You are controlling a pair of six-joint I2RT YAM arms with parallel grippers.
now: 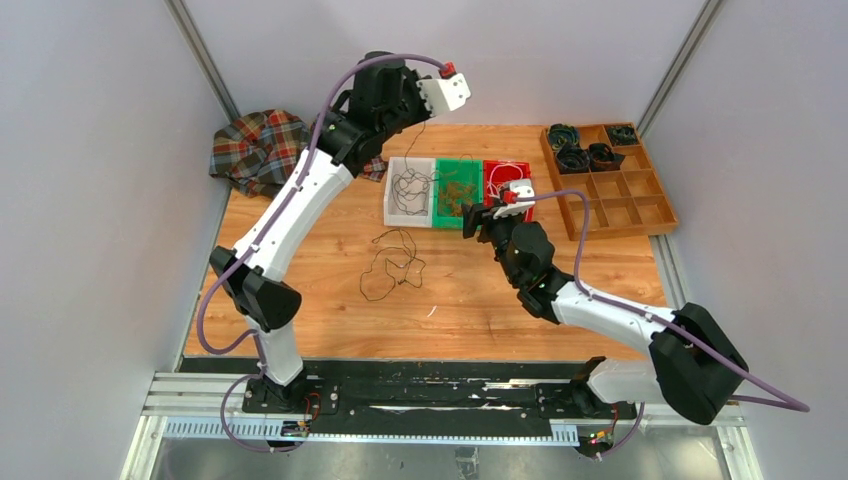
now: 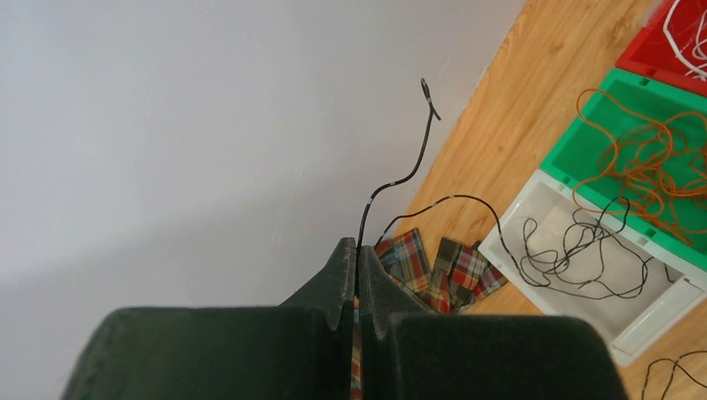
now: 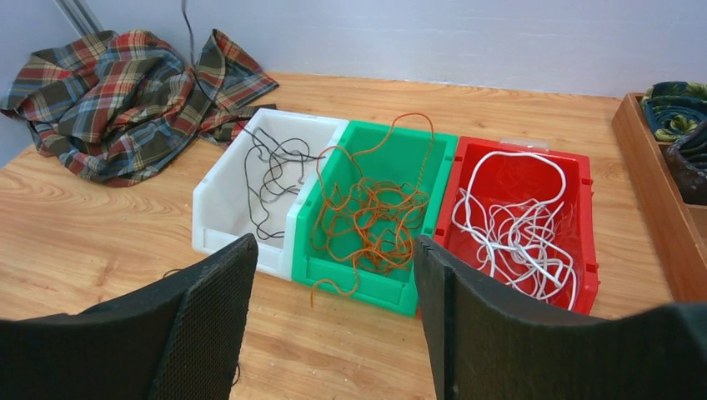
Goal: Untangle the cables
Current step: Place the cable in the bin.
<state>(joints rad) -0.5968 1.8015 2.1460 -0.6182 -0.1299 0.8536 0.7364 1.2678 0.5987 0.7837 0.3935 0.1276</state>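
Left gripper (image 2: 357, 250): I am seeing it raised above the table (image 1: 480, 300), fingers pressed together on a black cable (image 2: 414, 162). The strand is trailing down into the white bin (image 2: 667, 308) at its 6 o'clock, where it is lying in loose loops.

Right gripper (image 3: 333, 246): it is hovering low, fingers spread apart and holding nothing, with the bins at its 12 o'clock.

Orange cables (image 3: 367, 217) are lying tangled in the green bin (image 3: 375, 287), one strand spilling over the front wall. White cables (image 3: 513, 237) are lying in the red bin (image 3: 590, 250).

A loose cable (image 1: 392, 265), black, is lying on the table at 6 o'clock from the white bin. A plaid cloth (image 3: 125, 92) is sitting at 10 o'clock from the bins.
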